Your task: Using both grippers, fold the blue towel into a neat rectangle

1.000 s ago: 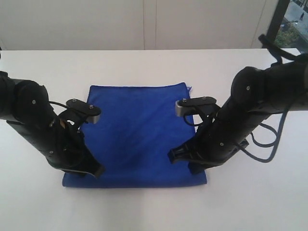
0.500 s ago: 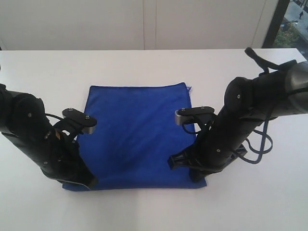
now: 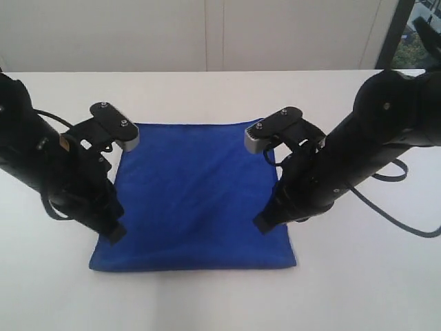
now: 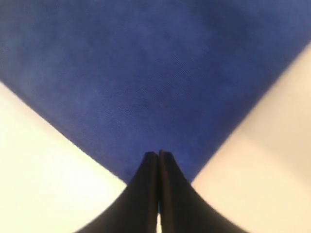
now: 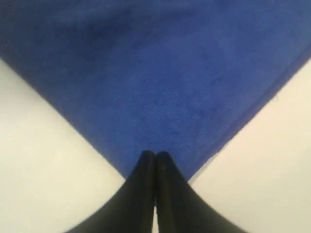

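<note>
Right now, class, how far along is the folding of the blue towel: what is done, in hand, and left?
Done: the blue towel lies flat on the table, with no fold under way. In hand: the left gripper and right gripper sit over its two near corners, jaws shut, no cloth lifted. Left: pinching the corners, carrying them across and squaring the edges.

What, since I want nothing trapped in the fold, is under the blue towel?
Only the white table shows, reaching out past the edges of the towel. The cloth lies flat with no visible lump, but the surface directly beneath it is covered and cannot be checked.
</note>
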Robot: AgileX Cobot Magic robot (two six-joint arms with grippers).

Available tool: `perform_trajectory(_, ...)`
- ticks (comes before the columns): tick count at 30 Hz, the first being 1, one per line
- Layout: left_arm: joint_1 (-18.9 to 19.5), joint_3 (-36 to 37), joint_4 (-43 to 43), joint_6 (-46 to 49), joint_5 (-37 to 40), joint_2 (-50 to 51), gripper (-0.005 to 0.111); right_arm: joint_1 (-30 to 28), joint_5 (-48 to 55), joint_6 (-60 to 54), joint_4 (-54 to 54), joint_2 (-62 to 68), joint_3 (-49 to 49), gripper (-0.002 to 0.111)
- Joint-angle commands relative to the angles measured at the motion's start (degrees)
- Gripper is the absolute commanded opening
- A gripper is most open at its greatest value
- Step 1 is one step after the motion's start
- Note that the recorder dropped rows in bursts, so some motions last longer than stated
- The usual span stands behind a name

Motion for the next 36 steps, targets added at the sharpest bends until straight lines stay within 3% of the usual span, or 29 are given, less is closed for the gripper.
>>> perform_trajectory(1,-0.38,-0.29,-0.39,15.2,7.43,-1.4,0.0,-0.02,6.07,-13.63,-0.3,-1.06,0.24,0.0)
perform_trajectory(6,-0.38,-0.29,-0.34,23.4,10.35,0.05,0.0,-0.02,6.52,-20.07,-0.3,-1.06,1.87,0.015)
perform_trajectory(9,-0.38,-0.29,-0.34,23.54,10.59,0.56,0.0,-0.02,6.28,-23.88,-0.3,-1.06,2.98,0.027)
perform_trajectory(12,-0.38,-0.29,-0.34,24.07,9.81,1.3,0.008,-0.02,5.32,-27.29,-0.3,-1.06,4.12,0.034)
perform_trajectory(16,-0.38,-0.29,-0.25,24.07,10.07,2.79,0.032,-0.02,2.16,-28.59,-0.3,-0.83,5.42,0.035)
perform_trajectory(20,-0.38,-0.15,-0.2,24.07,10.26,4.6,0.045,-0.02,0.12,-30.67,-0.3,-0.45,7.22,0.035)
perform_trajectory(36,-0.38,-0.15,1.37,27.45,7.41,10.99,0.046,-0.02,-4.83,-37.61,4.08,0.97,8.26,0.035)
